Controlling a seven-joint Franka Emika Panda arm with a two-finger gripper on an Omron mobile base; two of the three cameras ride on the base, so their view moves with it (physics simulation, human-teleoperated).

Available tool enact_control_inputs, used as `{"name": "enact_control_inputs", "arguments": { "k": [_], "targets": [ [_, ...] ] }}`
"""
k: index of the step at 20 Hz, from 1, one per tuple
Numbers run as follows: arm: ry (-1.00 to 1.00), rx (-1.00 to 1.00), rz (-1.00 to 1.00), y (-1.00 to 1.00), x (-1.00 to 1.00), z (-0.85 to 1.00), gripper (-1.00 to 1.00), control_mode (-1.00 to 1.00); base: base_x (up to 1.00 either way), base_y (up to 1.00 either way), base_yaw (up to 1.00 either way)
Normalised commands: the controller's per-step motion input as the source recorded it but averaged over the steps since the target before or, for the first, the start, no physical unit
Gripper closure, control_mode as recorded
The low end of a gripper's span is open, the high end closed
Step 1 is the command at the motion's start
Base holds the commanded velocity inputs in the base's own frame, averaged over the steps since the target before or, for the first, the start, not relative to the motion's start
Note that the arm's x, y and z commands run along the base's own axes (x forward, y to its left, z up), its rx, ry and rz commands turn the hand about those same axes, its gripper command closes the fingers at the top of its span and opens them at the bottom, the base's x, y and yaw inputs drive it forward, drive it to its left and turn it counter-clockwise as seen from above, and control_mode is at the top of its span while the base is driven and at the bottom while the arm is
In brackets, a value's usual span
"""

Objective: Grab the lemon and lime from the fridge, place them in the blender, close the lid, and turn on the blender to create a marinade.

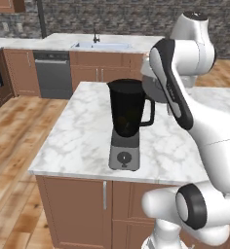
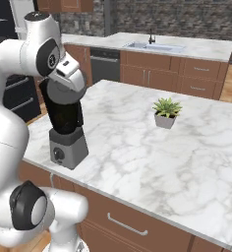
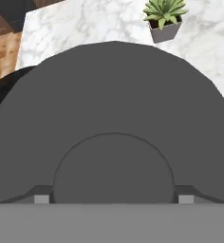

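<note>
The blender (image 1: 126,124) stands near the worktop (image 2: 152,147) edge. The lid (image 3: 114,118) hangs just to the right of the jar mouth, the pincer (image 3: 114,199) clamped wide on its raised centre. Seating it and turning the dial seem left; whether fruit is inside is hidden. No writing reads.

Even, bright rendered light, no clear source. Marble counter (image 1: 83,136) w/ no glare; blender (image 1: 126,124) casts barely any shadow. Base views soft, low-res. Hand view: lid (image 3: 114,118) just beyond the fingertips, flat grey, no shading; edges undistorted.
</note>
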Motion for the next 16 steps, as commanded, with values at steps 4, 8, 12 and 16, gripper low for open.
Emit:
{"name": "enact_control_inputs", "arguments": {
  "k": [4, 8, 12, 16],
  "targets": [
    [0.00, 0.19, -0.11, 0.20, 0.00, 0.14, 1.00, -1.00, 0.00, 0.00, 0.00],
    [-0.15, 0.21, -0.18, 0.21, 0.00, 0.00, 1.00, -1.00, 0.00, 0.00, 0.00],
    [-0.25, 0.24, -0.18, 0.13, 0.00, -0.08, 1.00, -1.00, 0.00, 0.00, 0.00],
    [-0.23, 0.26, -0.19, 0.16, 0.00, -0.06, 1.00, -1.00, 0.00, 0.00, 0.00]
  ]
}}
